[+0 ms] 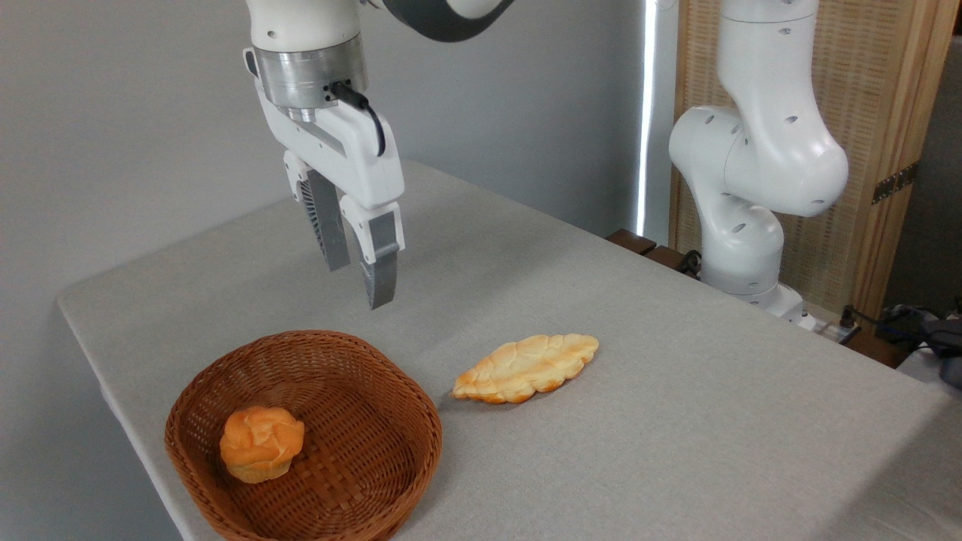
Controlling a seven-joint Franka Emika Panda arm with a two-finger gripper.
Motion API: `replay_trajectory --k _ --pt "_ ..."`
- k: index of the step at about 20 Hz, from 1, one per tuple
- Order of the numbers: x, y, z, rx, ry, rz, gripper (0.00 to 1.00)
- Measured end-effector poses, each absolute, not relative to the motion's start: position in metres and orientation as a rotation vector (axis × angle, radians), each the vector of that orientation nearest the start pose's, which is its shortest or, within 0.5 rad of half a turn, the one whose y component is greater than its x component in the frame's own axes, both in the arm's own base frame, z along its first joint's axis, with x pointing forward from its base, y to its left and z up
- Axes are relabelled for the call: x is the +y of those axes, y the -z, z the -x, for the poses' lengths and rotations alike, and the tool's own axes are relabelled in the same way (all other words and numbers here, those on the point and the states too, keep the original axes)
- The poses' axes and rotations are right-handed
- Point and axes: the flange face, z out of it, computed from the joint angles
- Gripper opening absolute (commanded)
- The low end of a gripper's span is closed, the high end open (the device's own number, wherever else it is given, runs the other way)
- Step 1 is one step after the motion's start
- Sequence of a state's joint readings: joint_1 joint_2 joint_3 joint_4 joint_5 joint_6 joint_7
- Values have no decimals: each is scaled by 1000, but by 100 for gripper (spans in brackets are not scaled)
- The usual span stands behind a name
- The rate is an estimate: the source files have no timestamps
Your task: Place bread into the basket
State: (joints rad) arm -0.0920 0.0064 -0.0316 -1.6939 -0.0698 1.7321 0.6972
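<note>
The bread (261, 443) sits inside the basket (391, 398) at the table's (676, 436) near left. The braided bread (526, 367) lies just right of the basket, on the table.

The bun (261, 443) lies inside the wicker basket (376, 398), toward its left side. The gripper (361, 282) hangs empty above, fingers apart. A braided bread (526, 368) lies on the table (676, 421) just right of the basket.

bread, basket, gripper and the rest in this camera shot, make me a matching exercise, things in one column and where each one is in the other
Things:
1. round bun
2. braided bread
3. basket
4. gripper

Places:
A. hanging above the table, jaws empty
B. lying flat on the cloth, right of the basket
C. inside the basket
D. at the table's near left corner

Pairs: 1-C, 2-B, 3-D, 4-A
</note>
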Motion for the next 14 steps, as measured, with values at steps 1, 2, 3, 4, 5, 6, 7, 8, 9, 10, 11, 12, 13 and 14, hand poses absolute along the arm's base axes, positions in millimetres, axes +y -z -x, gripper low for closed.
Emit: replay_trajectory --k 1,2,3,4,5,6,7,8,9,10,11,12,13,14 --pt "-77 -576 -562 1245 69 2929 100" --pt "-78 -576 -562 1241 63 2920 100" --pt "-78 -576 -562 1241 60 2916 100" --pt "-78 -576 -562 1242 60 2915 100" --pt "-79 -576 -562 1243 60 2914 100" --pt "-79 -577 -561 1244 63 2913 100" --pt "-80 -580 -560 1246 72 2910 100" --pt "-81 -584 -558 1248 79 2907 100" --pt "-83 -588 -555 1254 81 2904 100" --pt "-84 -590 -553 1259 77 2903 100" --pt "-88 -591 -550 1270 67 2900 100" --pt "-91 -592 -547 1281 50 2898 100" --pt "-94 -592 -544 1291 28 2898 100" --pt "-95 -591 -543 1296 16 2898 100"
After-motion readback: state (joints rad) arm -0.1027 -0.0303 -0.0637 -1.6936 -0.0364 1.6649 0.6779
